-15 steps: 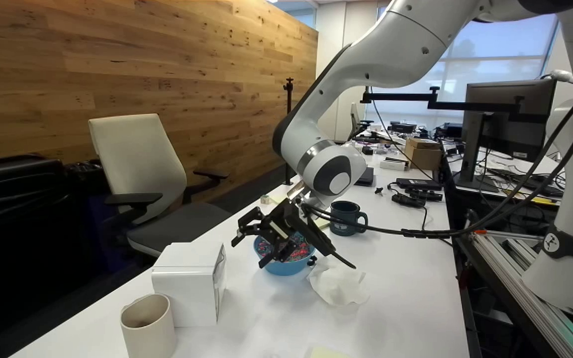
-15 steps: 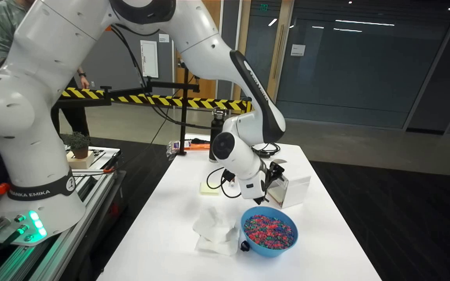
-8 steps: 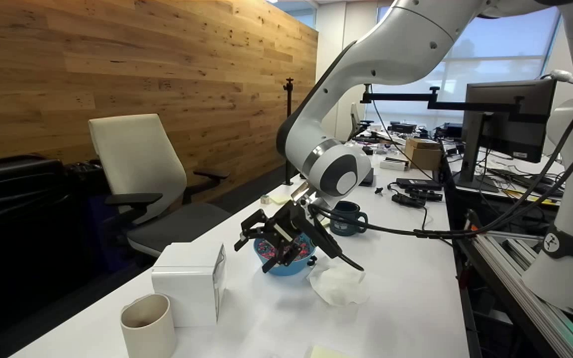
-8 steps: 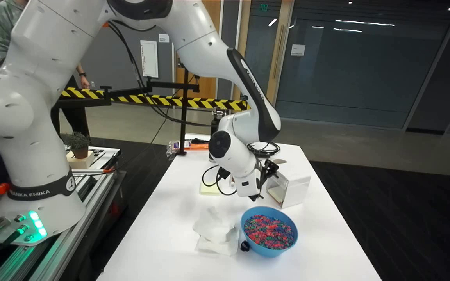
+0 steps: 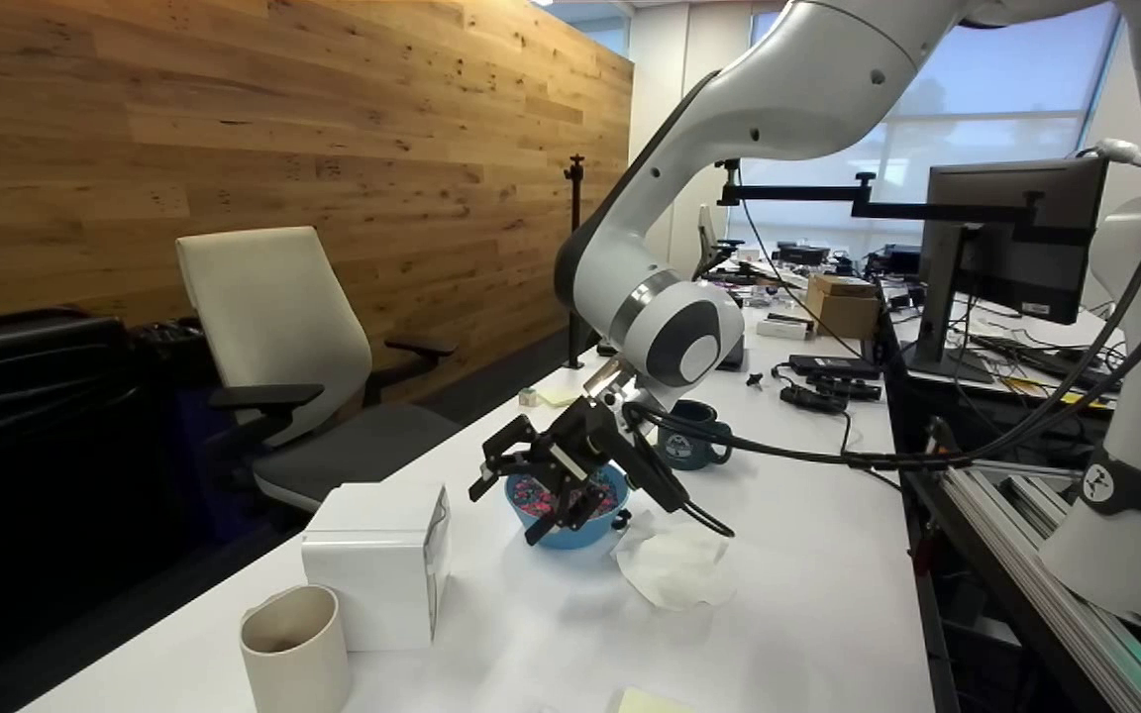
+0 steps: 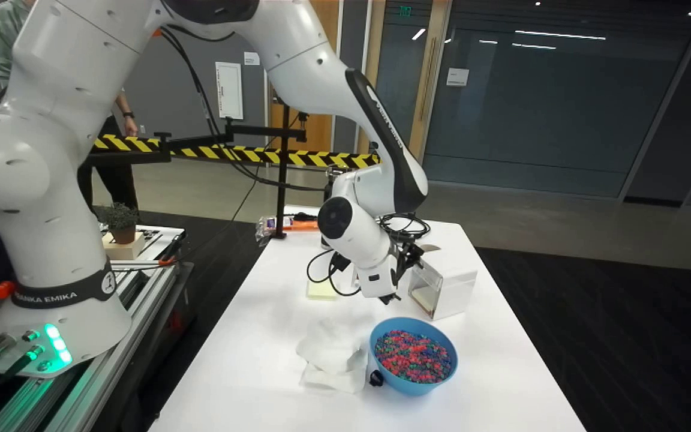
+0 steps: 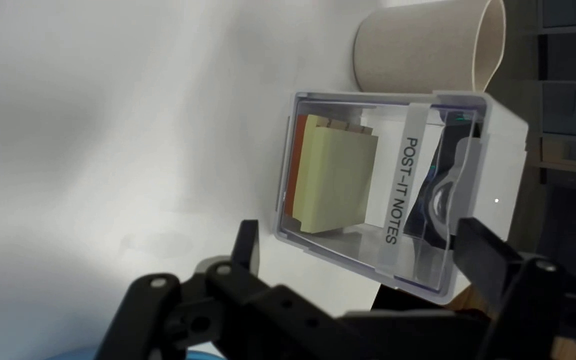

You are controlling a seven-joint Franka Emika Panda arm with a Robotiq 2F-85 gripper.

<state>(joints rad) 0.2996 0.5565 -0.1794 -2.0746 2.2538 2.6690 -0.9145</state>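
The end effector (image 7: 359,240) stands with its fingers (image 7: 245,245) spread wide and grips nothing, just as it did a second ago. The nearest thing to it is a white box (image 5: 369,574) lettered "POST-IT NOTES", resting on the surface (image 5: 788,614); in the wrist view the box lies ahead of the fingers, its clear front toward the camera and yellow note pads (image 7: 343,180) inside.

What has changed is the arm (image 6: 303,66), which has drawn back slightly. In an exterior view its wrist (image 6: 363,249) now sits a little farther left and higher in the picture than a second earlier, so the end effector overlaps less of the box, and the bottle (image 6: 335,173) behind is more hidden. In an exterior view the wrist has also slipped slightly right, in front of the dark mug (image 5: 679,453), while the fingers cross before the blue bowl (image 5: 580,536).

The box has kept its place just beside the beige cup (image 5: 295,654). The bowl with its coloured beads (image 6: 414,358) and the crumpled white paper (image 6: 332,360) also lie where they lay.
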